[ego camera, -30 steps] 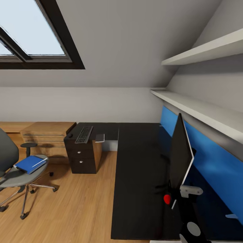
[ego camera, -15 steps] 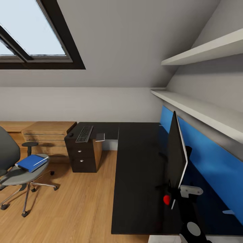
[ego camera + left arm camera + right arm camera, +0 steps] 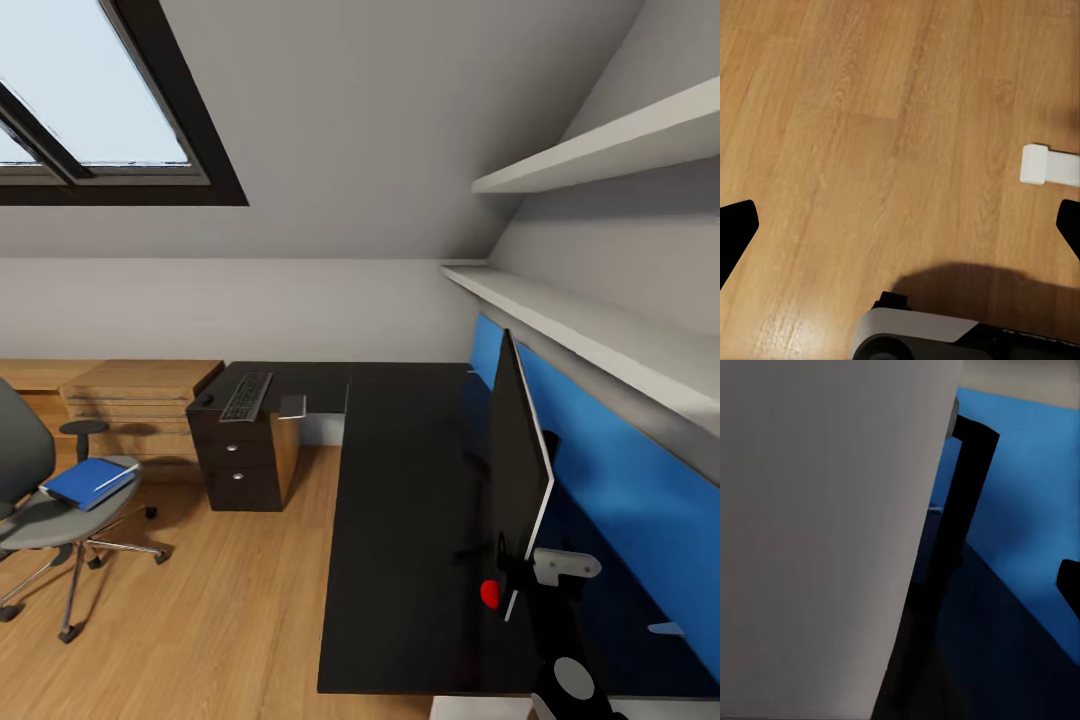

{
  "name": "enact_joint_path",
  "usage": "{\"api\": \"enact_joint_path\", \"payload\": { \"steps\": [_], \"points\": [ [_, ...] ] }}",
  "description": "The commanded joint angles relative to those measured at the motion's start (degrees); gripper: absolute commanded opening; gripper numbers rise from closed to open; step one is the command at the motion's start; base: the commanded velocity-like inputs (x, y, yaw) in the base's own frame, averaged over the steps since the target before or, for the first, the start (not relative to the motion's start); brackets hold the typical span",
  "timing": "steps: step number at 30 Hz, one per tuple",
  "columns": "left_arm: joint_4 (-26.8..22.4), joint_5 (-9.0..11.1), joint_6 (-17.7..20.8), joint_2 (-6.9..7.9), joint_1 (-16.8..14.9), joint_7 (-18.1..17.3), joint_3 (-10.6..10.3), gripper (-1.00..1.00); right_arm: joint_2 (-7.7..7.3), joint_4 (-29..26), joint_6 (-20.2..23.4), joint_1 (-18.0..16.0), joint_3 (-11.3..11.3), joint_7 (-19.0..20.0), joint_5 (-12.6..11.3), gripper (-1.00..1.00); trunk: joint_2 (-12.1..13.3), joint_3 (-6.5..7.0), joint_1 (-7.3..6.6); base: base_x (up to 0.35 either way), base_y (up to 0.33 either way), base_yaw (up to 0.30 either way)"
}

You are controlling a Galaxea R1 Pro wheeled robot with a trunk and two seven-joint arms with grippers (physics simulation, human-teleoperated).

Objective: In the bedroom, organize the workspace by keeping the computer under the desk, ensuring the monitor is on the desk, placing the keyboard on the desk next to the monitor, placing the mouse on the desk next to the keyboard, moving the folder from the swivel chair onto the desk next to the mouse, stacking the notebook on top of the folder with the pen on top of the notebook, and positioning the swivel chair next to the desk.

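My right gripper point(image 3: 522, 580) is shut on the lower corner of the monitor point(image 3: 520, 470), which stands edge-on over the right arm of the black desk point(image 3: 400, 520). In the right wrist view the monitor's pale back point(image 3: 817, 532) is close up, with one black finger point(image 3: 1069, 583) beside it. Whether the monitor's foot rests on the desk is hidden. The keyboard point(image 3: 247, 396), a small black mouse point(image 3: 207, 399) and the notebook point(image 3: 293, 406) lie on the far arm of the desk. The blue folder point(image 3: 88, 483), with the white pen point(image 3: 118, 476) on it, lies on the swivel chair point(image 3: 40, 525). My left gripper point(image 3: 900, 225) hangs open above the floor.
A black drawer unit point(image 3: 240, 462) stands under the keyboard. A low wood shelf unit point(image 3: 140, 395) runs along the back wall. A blue wall panel point(image 3: 620, 490) and white shelves point(image 3: 600, 340) lie behind the desk. A white desk foot point(image 3: 1048, 165) stands on the wooden floor point(image 3: 200, 620).
The monitor has swung from leaning right to more upright in my right gripper. The whole view has drawn back slightly, and the desk's near edge has shifted slightly.
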Motion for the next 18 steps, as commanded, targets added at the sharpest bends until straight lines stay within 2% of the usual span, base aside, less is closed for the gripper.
{"api": "enact_joint_path", "payload": {
  "steps": [1,12,18],
  "points": [
    [-0.09,0.32,-0.09,0.0,0.02,0.25,-0.15,1.0,-0.09,0.06,-0.57,-0.09,0.2,-0.31,-0.85,1.0,-0.08,-0.09,0.02,0.0,-0.163,0.0],
    [-0.09,0.32,-0.09,0.02,0.03,0.23,-0.15,1.0,-0.09,0.1,-0.57,-0.09,0.22,-0.31,-0.85,1.0,-0.08,-0.09,0.02,0.0,-0.103,0.0],
    [-0.09,0.4,-0.14,0.07,0.02,0.26,-0.06,1.0,-0.09,0.11,-0.57,-0.09,0.25,-0.31,-0.85,1.0,-0.08,-0.09,0.02,-0.012,-0.034,0.0]
  ]
}}
